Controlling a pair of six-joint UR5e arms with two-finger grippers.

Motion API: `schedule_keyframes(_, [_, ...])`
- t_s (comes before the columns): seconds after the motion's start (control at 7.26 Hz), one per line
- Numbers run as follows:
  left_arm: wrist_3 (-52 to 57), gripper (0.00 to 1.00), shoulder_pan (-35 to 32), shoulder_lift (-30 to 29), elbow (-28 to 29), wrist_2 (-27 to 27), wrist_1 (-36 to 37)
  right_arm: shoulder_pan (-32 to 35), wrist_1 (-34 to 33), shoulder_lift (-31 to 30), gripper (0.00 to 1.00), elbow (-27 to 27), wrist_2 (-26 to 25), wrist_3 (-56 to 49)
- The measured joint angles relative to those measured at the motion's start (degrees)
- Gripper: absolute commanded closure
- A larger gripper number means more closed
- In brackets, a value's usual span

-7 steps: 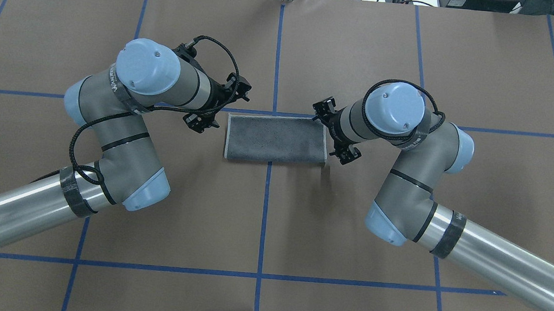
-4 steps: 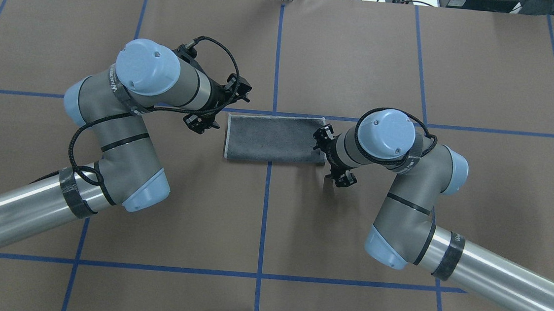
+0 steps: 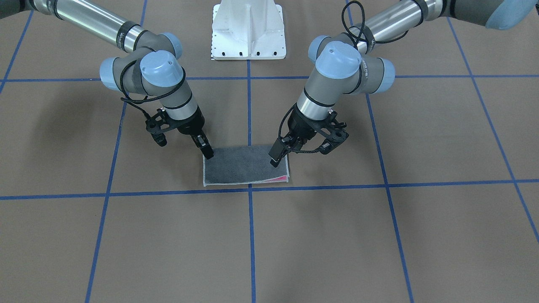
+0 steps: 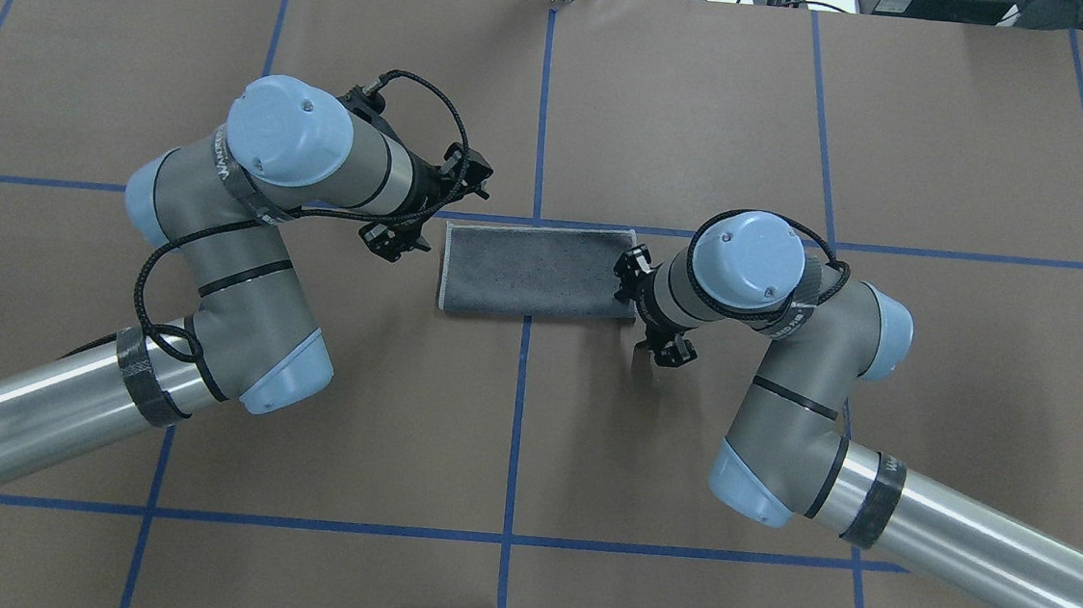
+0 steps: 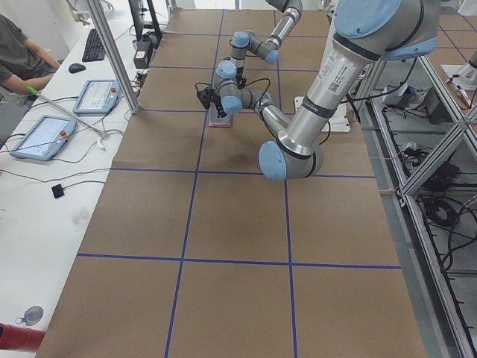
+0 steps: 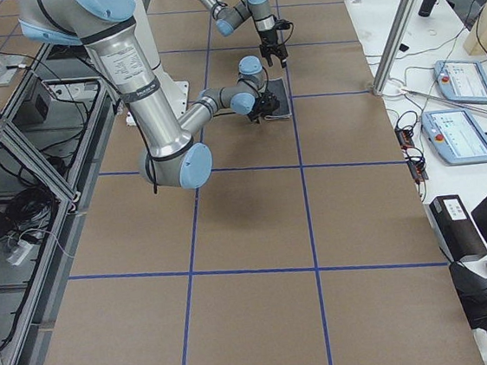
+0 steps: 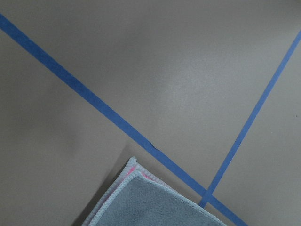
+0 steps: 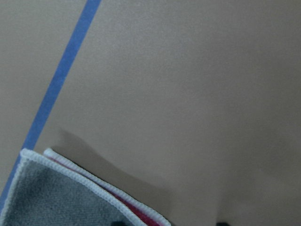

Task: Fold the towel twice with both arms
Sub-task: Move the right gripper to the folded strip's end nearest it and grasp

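overhead and front views face each other over the towel (image 4: 534, 270).

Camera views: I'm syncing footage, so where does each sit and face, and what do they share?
Front-facing: across the table, facing the pedestal; left arm and right arm show.
Overhead: behind the pedestal, looking down; shows the same.
Exterior left: table's end; left arm near.
Exterior right: opposite end; right arm near.
Left wrist: down at the towel corner; no arm shows.
Right wrist: down at another corner.
Shared: every view shows the towel.
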Motion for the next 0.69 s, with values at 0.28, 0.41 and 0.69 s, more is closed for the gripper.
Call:
schedule_keyframes(0.28, [-0.1, 0.00, 0.2, 0.1, 0.2, 0.1, 0.0, 0.0, 0.2, 0.1, 1.00, 0.2, 0.0, 0.9])
schedule_keyframes(0.41, [-0.1, 0.00, 0.2, 0.1, 0.3, 0.1, 0.0, 0.0, 0.2, 0.1, 1.00, 0.4, 0.0, 1.1])
schedule_keyframes(0.69, [-0.1, 0.00, 0.3, 0.0, 0.4, 0.2, 0.0, 0.0, 0.3, -0.1, 1.00, 1.1, -0.1, 1.1])
